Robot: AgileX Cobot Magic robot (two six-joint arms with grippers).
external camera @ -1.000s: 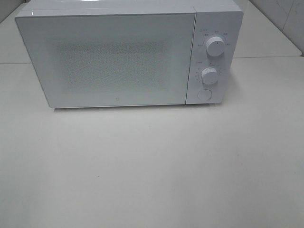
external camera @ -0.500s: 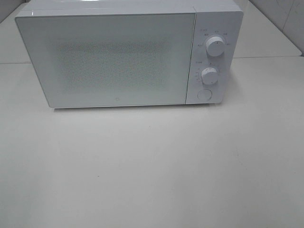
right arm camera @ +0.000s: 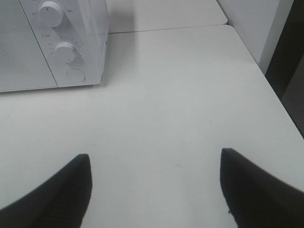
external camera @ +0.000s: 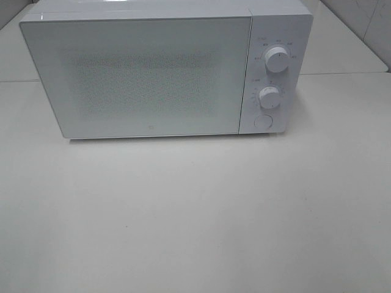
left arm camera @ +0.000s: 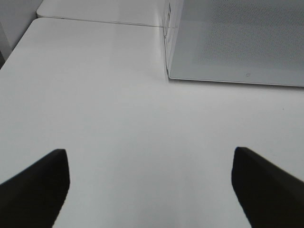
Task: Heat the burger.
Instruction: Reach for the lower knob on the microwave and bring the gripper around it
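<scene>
Now, left gripper (left arm camera: 148,156): hovering over the table (external camera: 195,213), jaws standing wide, holding nothing.
Right gripper (right arm camera: 154,159): hovering likewise, wide and empty.
Microwave (external camera: 146,73): standing ahead of both grippers, door shut.
Burger: showing in no view; I cannot tell its place.

microwave door (external camera: 140,76) glossy, glass-like | knobs (external camera: 277,61) white plastic | table (external camera: 195,213) smooth matt | fingers (left arm camera: 33,190) matt black

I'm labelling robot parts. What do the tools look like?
Only the wrist views show them. The left tool and right tool each have two plain matte black fingers, broad wedges narrowing to blunt ends. No markings, cables or arm links are visible.
</scene>
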